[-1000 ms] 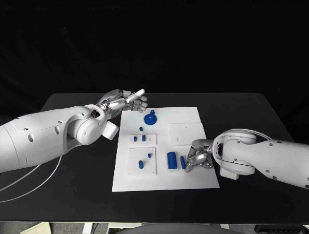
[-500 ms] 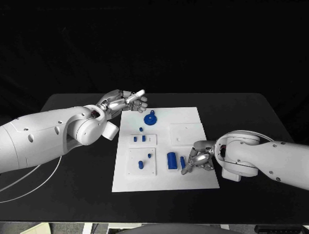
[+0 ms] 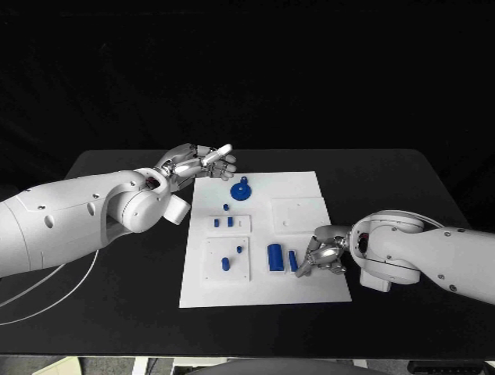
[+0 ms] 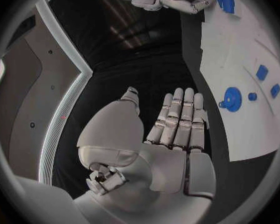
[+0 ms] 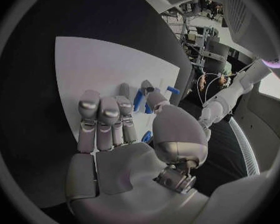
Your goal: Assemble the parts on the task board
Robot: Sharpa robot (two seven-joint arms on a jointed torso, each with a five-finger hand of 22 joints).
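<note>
Currently my right hand [image 3: 318, 255] is well above the board [image 3: 315, 289], at its right side toward the near end. From my wrist camera the fingers [image 5: 101, 115] lie side by side over the white surface with the thumb brought in toward them, and a small blue part [image 5: 139, 100] sits between thumb and fingers. I cannot tell whether it is actually pinched or just lying under the hand. In the head view the fingertips are right beside a thin blue piece [image 3: 292, 258], with the larger blue block [image 3: 275, 256] next to that.

My left hand [image 3: 199, 163] hangs above the table [image 3: 112, 312] at the board's far left corner, off the board. Fingers [image 4: 180, 115] are extended together, thumb apart, nothing held.

Parts on the board, as seen from the head camera:
- round blue disc [image 3: 241, 191] near the far end, toward the left
- small peg [image 3: 226, 207] just nearer than the disc
- two small pieces [image 3: 224, 222] on a raised white tile
- two more pieces [image 3: 231, 258] on the tile nearest me at left
- raised white tile [image 3: 297, 212] at the right
</note>
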